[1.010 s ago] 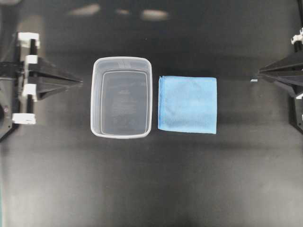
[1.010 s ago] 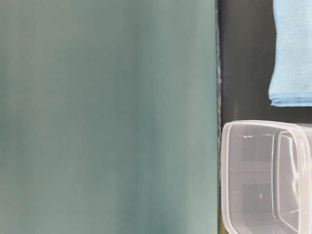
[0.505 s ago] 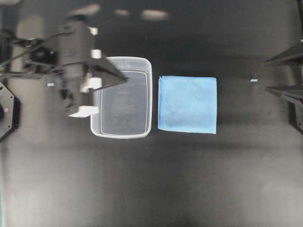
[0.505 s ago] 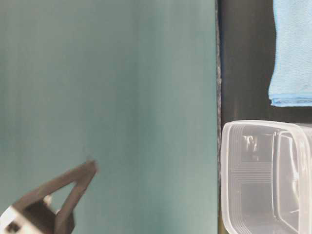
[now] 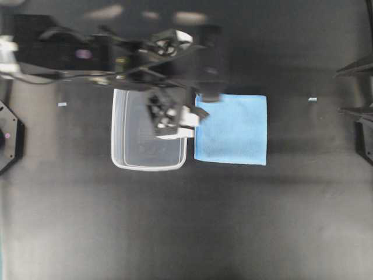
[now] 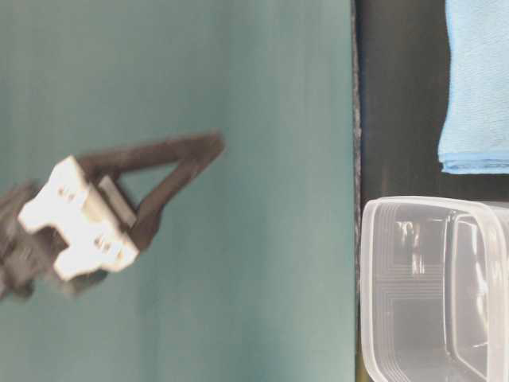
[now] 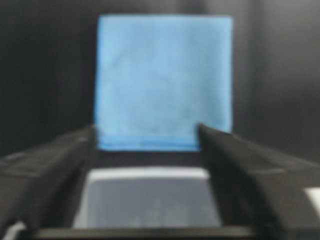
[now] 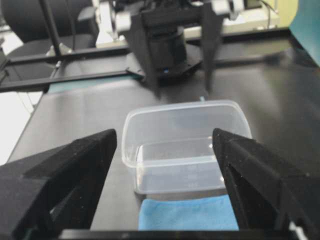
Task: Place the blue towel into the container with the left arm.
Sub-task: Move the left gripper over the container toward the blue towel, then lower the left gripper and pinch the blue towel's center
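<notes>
The blue towel (image 5: 231, 129) lies flat and folded square on the dark worktop (image 5: 186, 221), just beside the container (image 5: 134, 157); a narrow dark strip of worktop separates the towel's layered hemmed edge from the tub's thick rim. You can see that same gap in the left wrist view, where the towel (image 7: 164, 80) sits beyond the near rim of the container (image 7: 147, 175).

Your left arm (image 5: 87, 58) reaches across from the left of the overhead view, above the tub, and its left gripper (image 5: 201, 96) hangs over the towel's hemmed edge and the tub's adjacent rim. Its fingers are spread wide apart, holding nothing; in the wrist view the two dark fingers (image 7: 50, 165) frame most of the towel's near edge. From the table-level view, the left gripper (image 6: 211, 147) is raised clear of the surface, blurred.

The right gripper (image 5: 355, 87) sits at the far right edge of the overhead view, well apart from the towel, its fingers also spread and empty. In its own view they bracket the container (image 8: 187, 145) and the towel's (image 8: 187, 214) near edge.

Bare worktop surrounds the towel on its three other sides.
</notes>
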